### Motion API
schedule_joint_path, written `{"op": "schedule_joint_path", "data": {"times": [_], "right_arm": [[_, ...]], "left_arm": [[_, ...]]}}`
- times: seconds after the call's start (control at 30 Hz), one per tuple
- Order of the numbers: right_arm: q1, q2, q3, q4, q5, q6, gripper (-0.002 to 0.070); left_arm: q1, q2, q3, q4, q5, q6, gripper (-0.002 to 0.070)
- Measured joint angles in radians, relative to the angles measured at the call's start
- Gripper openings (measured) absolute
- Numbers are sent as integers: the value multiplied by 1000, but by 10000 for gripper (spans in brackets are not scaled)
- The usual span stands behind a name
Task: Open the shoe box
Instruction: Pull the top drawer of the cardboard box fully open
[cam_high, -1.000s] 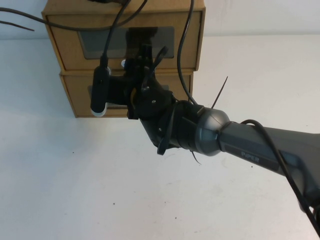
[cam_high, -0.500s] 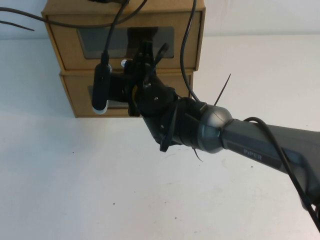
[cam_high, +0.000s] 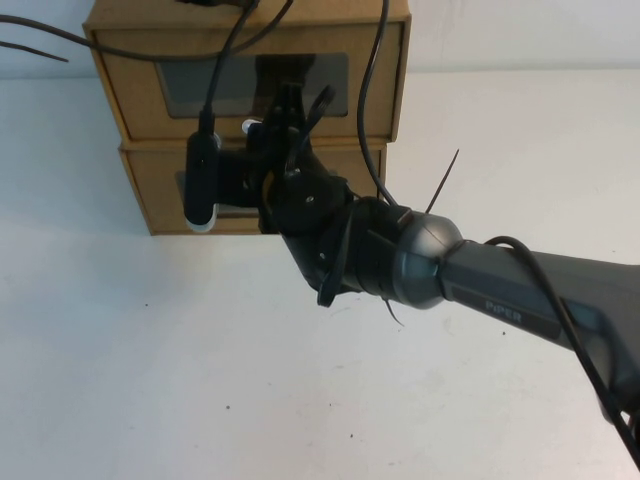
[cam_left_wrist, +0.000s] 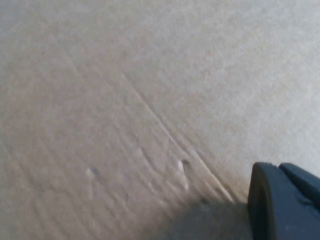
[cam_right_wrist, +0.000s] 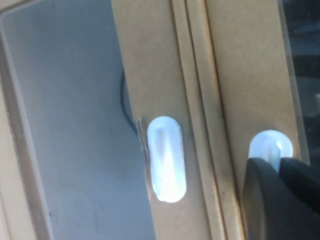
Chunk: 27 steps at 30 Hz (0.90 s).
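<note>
The left gripper (cam_left_wrist: 285, 200) is seen only in its own wrist view, held close over a tan, wrinkled cardboard surface taken to be the top of the stacked shoe boxes. The grey right arm (cam_high: 520, 300) is stretched forward and leftward across the table, so it is plainly the nearer one. The right gripper (cam_right_wrist: 279, 167) is found pressed together on a white oval plastic pull (cam_right_wrist: 270, 142), whose ridge is caught between the dark fingers (cam_right_wrist: 260, 200). A second white oval pull (cam_right_wrist: 167, 157) is left free just across the seam. Farthest off, two stacked brown cardboard shoe boxes (cam_high: 380, 100) with clear front windows are set with their fronts turned to the robot. The held pull is judged to be the upper box's, so the front would have to be drawn straight back toward the robot.
</note>
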Motion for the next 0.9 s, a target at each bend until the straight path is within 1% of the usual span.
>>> {"op": "schedule_joint_path", "data": {"times": [0.23, 0.53, 0.9], "right_arm": [[14, 0, 0, 16, 36, -46, 7], [34, -36, 32, 86, 58, -124, 7], [74, -96, 108, 112, 89, -132, 4]], "left_arm": [[0, 0, 0, 0, 0, 0, -5], [0, 0, 0, -12, 3, -2, -5], [0, 6, 0, -14, 9, -4, -5]]}}
